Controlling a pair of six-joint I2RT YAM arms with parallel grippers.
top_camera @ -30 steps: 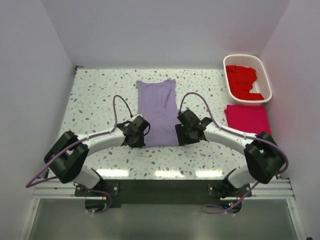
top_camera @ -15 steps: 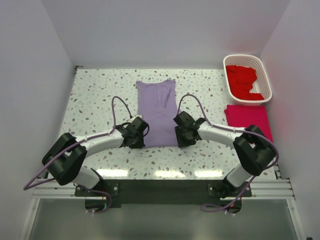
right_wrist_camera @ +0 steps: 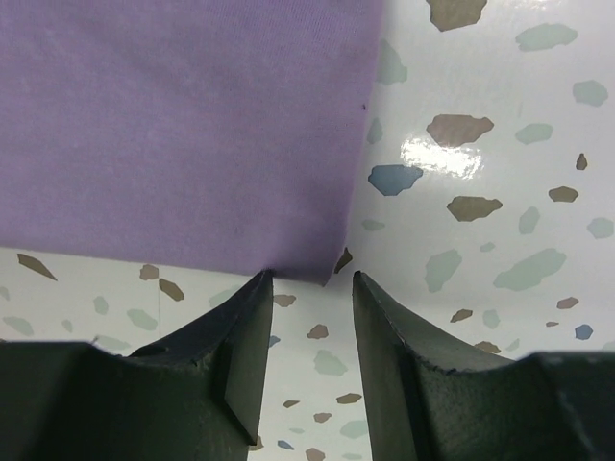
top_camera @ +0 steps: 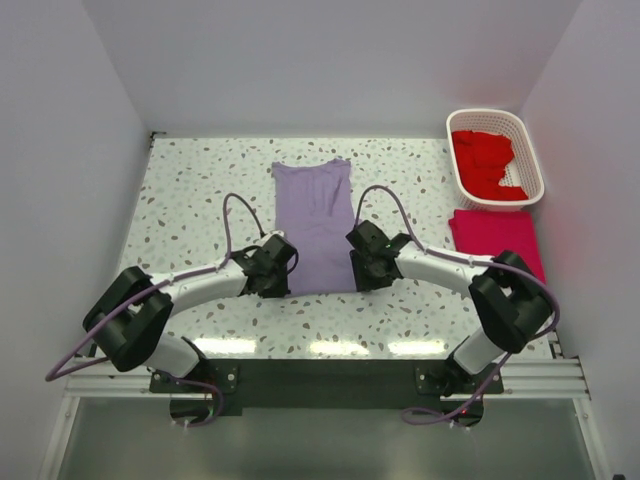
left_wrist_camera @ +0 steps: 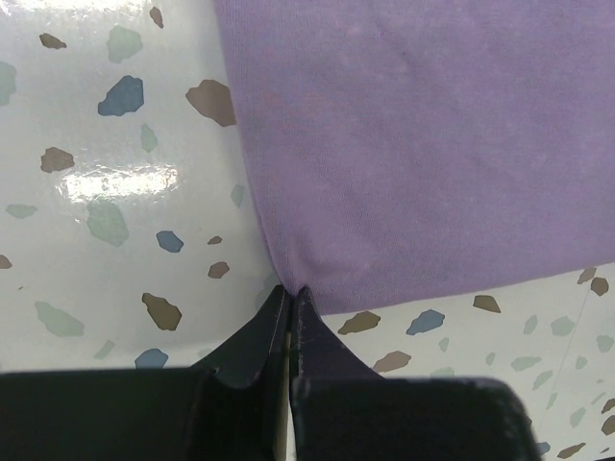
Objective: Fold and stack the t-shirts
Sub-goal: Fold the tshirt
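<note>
Over the speckled terrazzo tabletop (top_camera: 190, 190), the left gripper (left_wrist_camera: 291, 290) is pinched tight on the near left corner of the flat pale lavender-purple fabric t-shirt (top_camera: 317, 215). The right gripper (right_wrist_camera: 309, 279) stands part open over its near right corner, gripping nothing. Such cloth should be light and limp, so both hem corners suit lifting. Open room lies beyond the shirt; right of it sit a folded crimson-pink t-shirt (top_camera: 497, 238) and a white plastic lattice basket (top_camera: 480, 113).

Two arms: white links, black joints.
Left arm (top_camera: 200, 280) and right arm (top_camera: 440, 268) each trail a purple cable (top_camera: 238, 195); black wedge fingers (right_wrist_camera: 240, 355).
</note>
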